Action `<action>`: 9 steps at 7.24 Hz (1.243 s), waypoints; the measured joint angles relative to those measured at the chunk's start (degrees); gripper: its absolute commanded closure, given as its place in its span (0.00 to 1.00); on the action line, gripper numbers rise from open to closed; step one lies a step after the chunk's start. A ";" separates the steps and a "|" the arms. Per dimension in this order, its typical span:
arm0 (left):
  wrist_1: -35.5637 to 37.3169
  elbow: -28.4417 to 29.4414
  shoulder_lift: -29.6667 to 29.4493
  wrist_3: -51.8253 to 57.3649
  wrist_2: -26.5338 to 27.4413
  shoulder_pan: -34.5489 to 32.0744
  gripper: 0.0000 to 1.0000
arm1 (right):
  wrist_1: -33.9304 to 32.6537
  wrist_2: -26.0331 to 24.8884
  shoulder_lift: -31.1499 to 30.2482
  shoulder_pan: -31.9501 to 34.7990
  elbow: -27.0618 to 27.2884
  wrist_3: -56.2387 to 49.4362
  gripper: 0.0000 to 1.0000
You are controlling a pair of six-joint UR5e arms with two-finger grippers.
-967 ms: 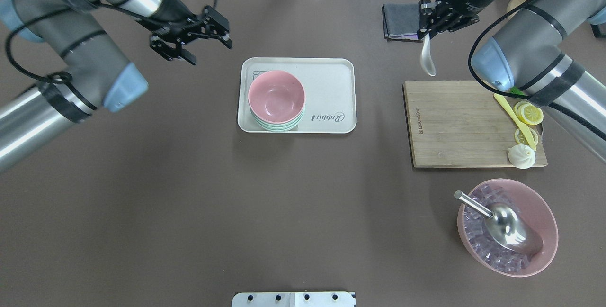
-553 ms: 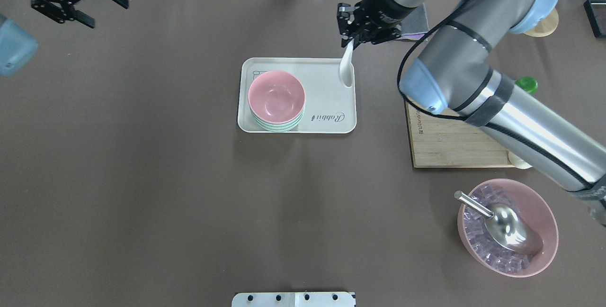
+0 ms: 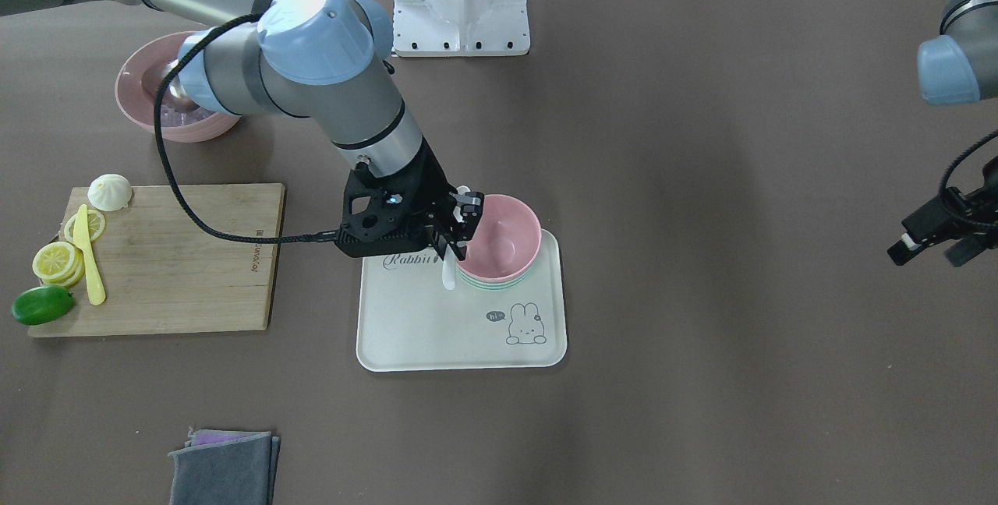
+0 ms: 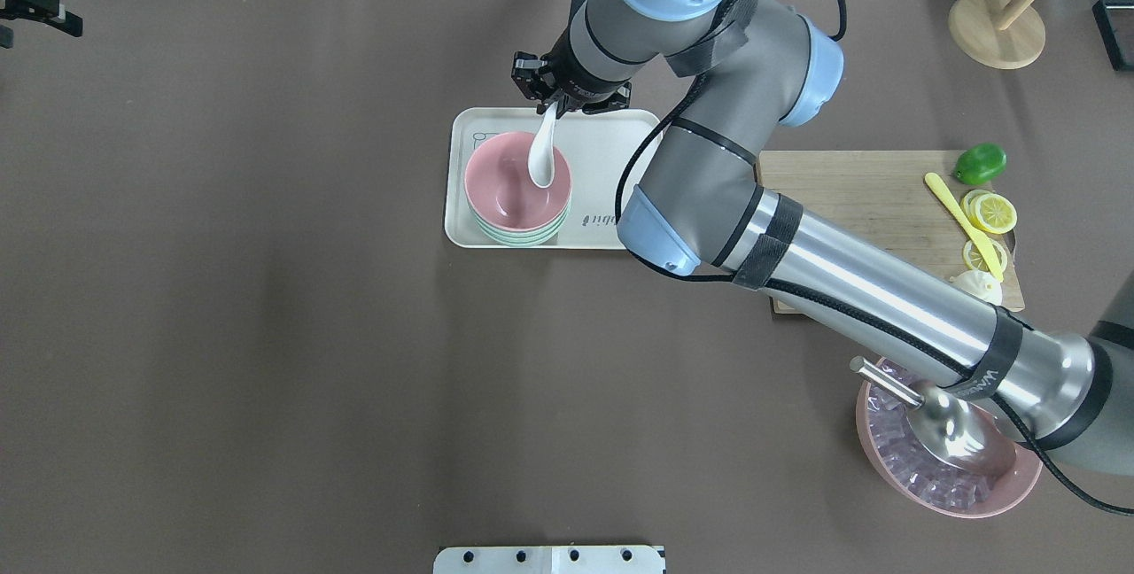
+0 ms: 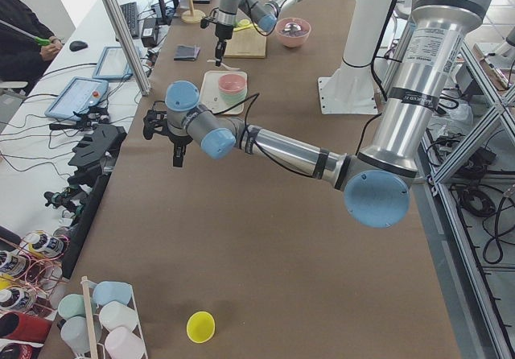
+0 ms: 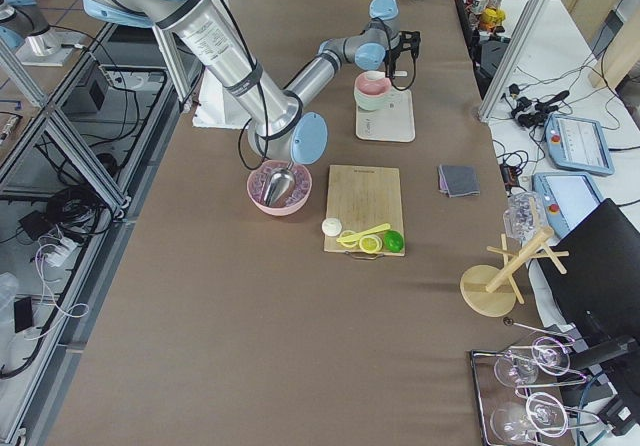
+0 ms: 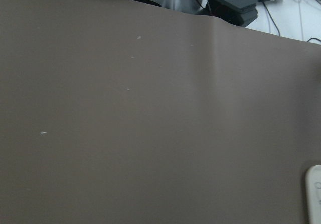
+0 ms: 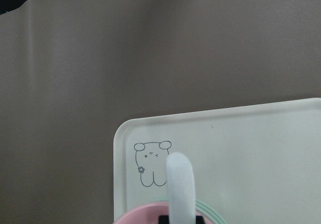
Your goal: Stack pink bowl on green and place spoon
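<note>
Overhead, the right gripper was clenched on the handle of the white spoon, whose scoop hung over the pink bowl. That bowl sat nested on the green bowl on the tray. The left gripper, jaws apart and holding nothing, hovered above the tabletop, well apart from the tray.

Brown table — pink bowl over mint-green bowl, white spoon, cream tray with grey rabbit drawing.
</note>
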 measured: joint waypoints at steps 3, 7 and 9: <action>-0.05 0.20 0.85 1.01 0.31 -0.16 0.02 | 0.55 -1.87 0.20 -1.81 -0.32 2.18 0.04; -0.10 0.45 1.24 1.06 0.32 -0.13 0.02 | 0.47 -1.89 -0.11 -2.34 0.55 3.46 0.00; -0.11 0.26 2.23 1.08 0.36 -0.27 0.02 | -0.46 -1.02 -1.01 -1.54 1.64 3.22 0.00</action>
